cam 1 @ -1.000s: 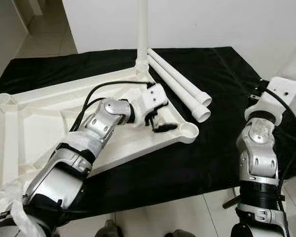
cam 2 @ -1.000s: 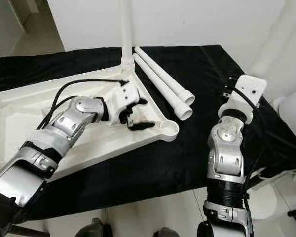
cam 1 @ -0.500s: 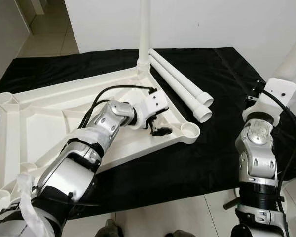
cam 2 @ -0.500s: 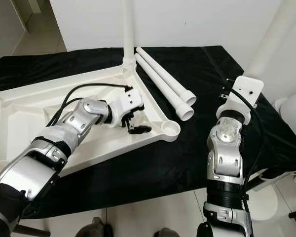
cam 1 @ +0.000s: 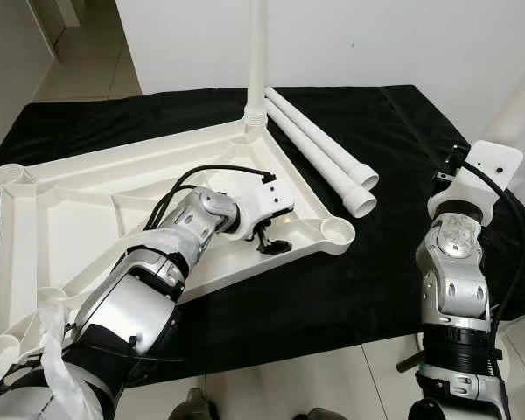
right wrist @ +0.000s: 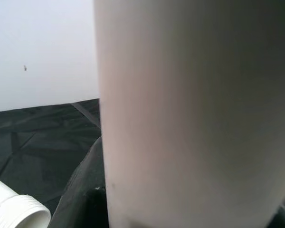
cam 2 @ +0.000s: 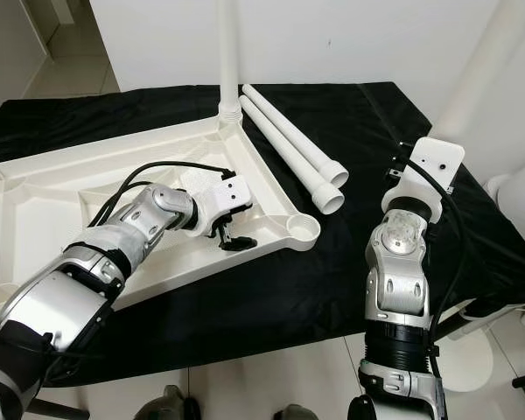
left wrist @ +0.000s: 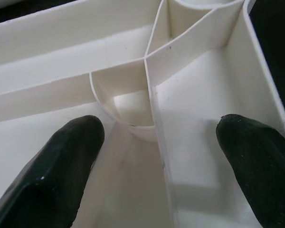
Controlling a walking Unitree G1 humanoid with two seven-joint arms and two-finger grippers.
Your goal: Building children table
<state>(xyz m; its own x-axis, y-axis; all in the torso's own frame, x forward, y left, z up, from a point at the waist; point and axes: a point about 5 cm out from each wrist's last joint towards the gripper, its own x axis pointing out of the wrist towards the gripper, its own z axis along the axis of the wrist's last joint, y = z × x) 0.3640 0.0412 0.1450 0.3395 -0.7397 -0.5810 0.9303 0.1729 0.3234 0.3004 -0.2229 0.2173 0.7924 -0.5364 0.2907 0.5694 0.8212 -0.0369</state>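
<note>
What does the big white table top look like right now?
The table top is white plastic, lying upside down on a black cloth, so its ribs and round corner sockets show. One leg stands upright in the far corner socket. The left hand reaches down inside it near an empty corner socket, fingers apart astride a rib.

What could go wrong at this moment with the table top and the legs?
The left gripper has its jaws open astride a rib of the upside-down table top, so closing badly may shift it. The right gripper holds a leg upright; it could slip. The loose legs may roll.
</note>
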